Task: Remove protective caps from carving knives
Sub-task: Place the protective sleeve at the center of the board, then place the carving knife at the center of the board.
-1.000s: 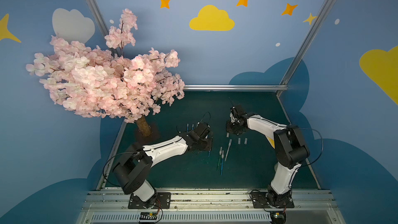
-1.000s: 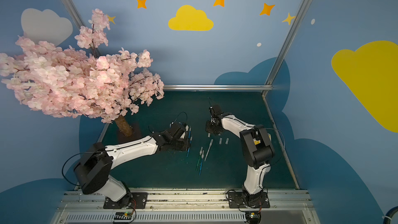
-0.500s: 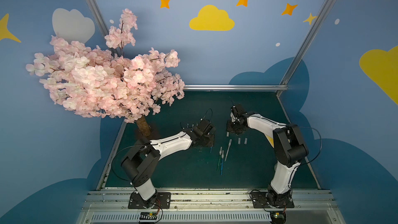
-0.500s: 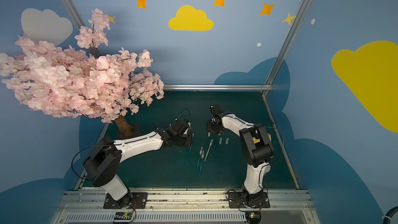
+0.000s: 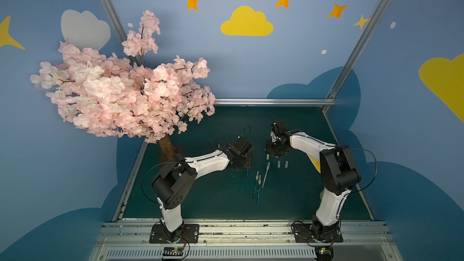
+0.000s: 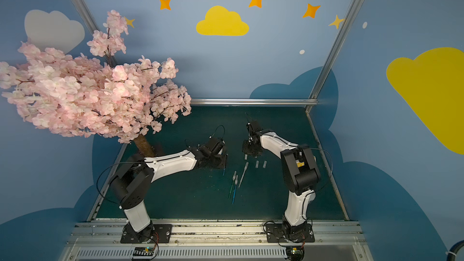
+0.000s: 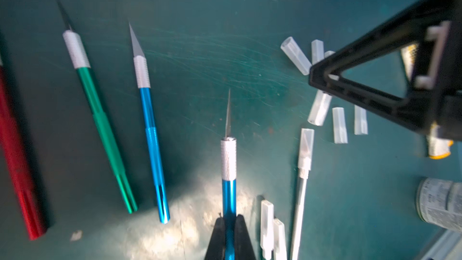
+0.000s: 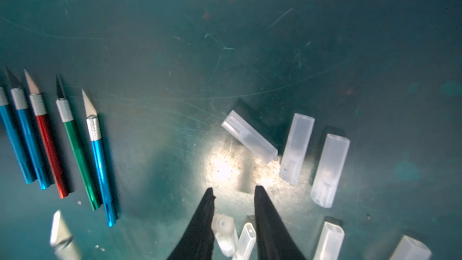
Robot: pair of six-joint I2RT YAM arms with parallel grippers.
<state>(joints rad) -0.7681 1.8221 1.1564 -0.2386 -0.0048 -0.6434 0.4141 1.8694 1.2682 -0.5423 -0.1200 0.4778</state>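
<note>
Left gripper [image 7: 229,221]: clamped on blue knife [image 7: 228,171], blade bare. Right gripper [image 8: 233,192]: jaws newly parted over loose caps [image 5: 278,163], mid-frame in both top views; cap apparently dropped. Three capped knives [image 5: 265,178] remained.

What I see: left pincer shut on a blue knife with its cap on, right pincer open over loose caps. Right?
Not quite. The blue knife in the left pincer has no cap; its blade is bare, as the left wrist view shows. Otherwise yes: left pincer shut on it, right pincer open over loose caps.
</note>
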